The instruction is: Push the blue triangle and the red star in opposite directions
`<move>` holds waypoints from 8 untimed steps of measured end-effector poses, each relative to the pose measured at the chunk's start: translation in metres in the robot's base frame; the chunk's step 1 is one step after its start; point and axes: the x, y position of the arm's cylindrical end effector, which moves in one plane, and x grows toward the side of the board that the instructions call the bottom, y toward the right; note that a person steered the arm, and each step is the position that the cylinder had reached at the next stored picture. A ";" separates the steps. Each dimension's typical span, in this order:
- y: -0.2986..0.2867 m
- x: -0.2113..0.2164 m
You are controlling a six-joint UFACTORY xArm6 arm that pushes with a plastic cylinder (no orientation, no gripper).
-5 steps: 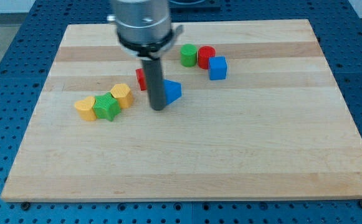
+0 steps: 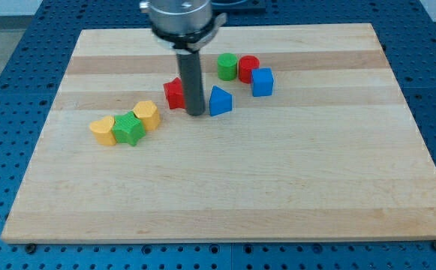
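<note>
The blue triangle (image 2: 219,101) lies on the wooden board (image 2: 225,187) a little above centre. The red star (image 2: 175,94) lies to its left, partly hidden by the rod. My tip (image 2: 196,112) stands between the two, close against the left side of the blue triangle and the right side of the red star. The dark rod rises from there to the arm's head at the view's top.
A green cylinder (image 2: 227,66), a red cylinder (image 2: 248,68) and a blue cube (image 2: 262,82) cluster to the upper right of the triangle. At the left sit two yellow blocks (image 2: 103,130), (image 2: 148,115) with a green star (image 2: 129,129) between them.
My tip has moved up and slightly right, into the gap between the red star and the blue triangle. The blue triangle has shifted to the right and a little up.
</note>
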 end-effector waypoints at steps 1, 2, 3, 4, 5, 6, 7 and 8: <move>0.066 -0.001; 0.094 -0.014; 0.078 -0.019; 0.018 -0.019; -0.018 -0.035; -0.018 -0.082; -0.051 -0.114; -0.106 -0.106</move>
